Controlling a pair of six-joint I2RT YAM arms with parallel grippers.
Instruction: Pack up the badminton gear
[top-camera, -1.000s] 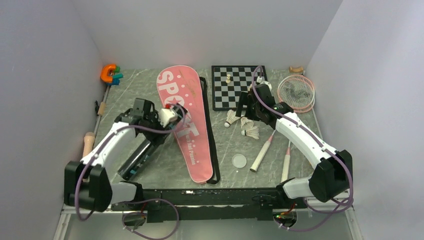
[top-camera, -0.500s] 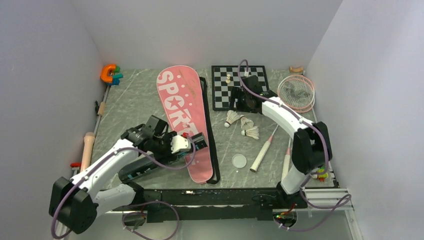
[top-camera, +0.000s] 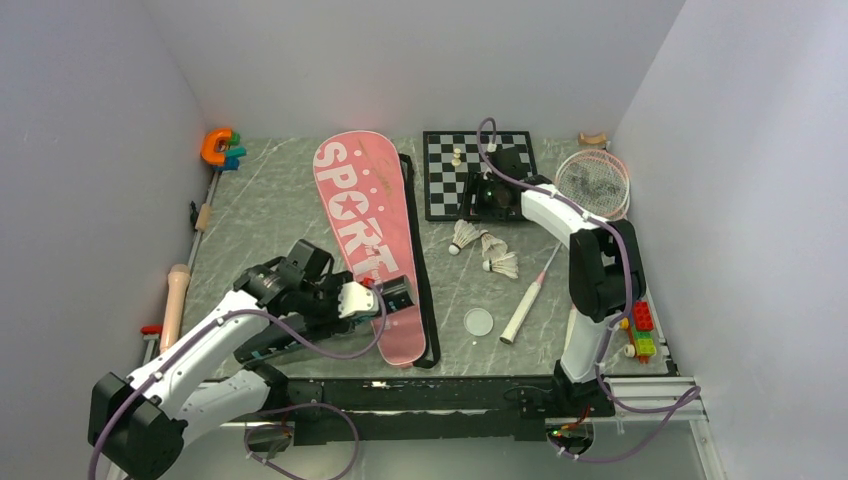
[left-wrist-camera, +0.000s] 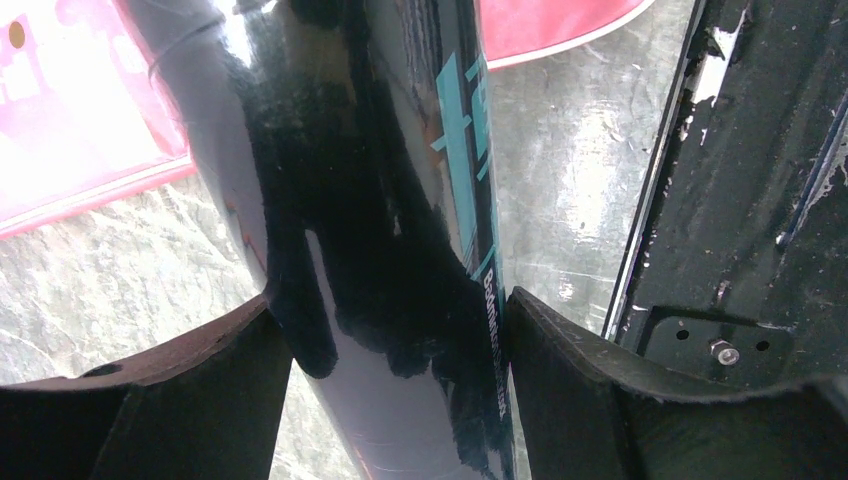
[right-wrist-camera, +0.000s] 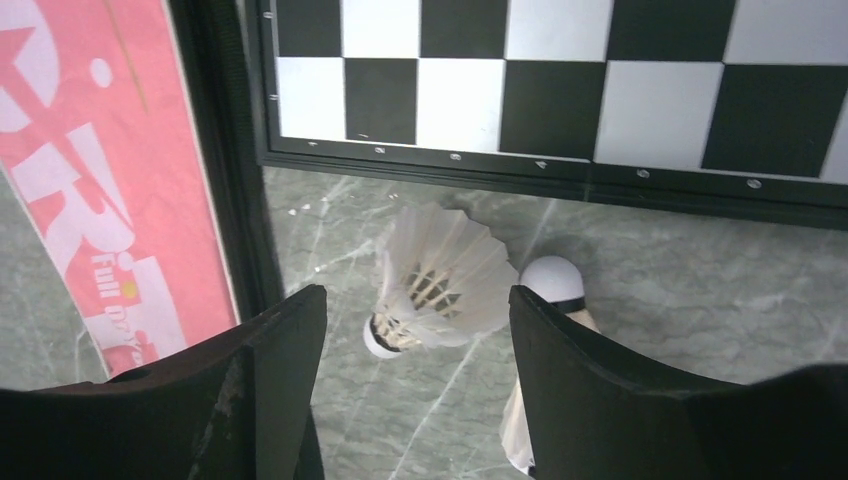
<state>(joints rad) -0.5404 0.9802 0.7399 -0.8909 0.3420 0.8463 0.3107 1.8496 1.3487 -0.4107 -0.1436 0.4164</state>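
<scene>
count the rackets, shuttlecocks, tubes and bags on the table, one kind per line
rackets: 2 (heads overlapping)
shuttlecocks: 3
black tube: 1
pink bag: 1
total: 7

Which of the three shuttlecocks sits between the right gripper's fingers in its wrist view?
The leftmost shuttlecock, closest to the pink bag. It appears centred between the right gripper's open fingers, cork toward the bag; the other two lie further right.
</scene>
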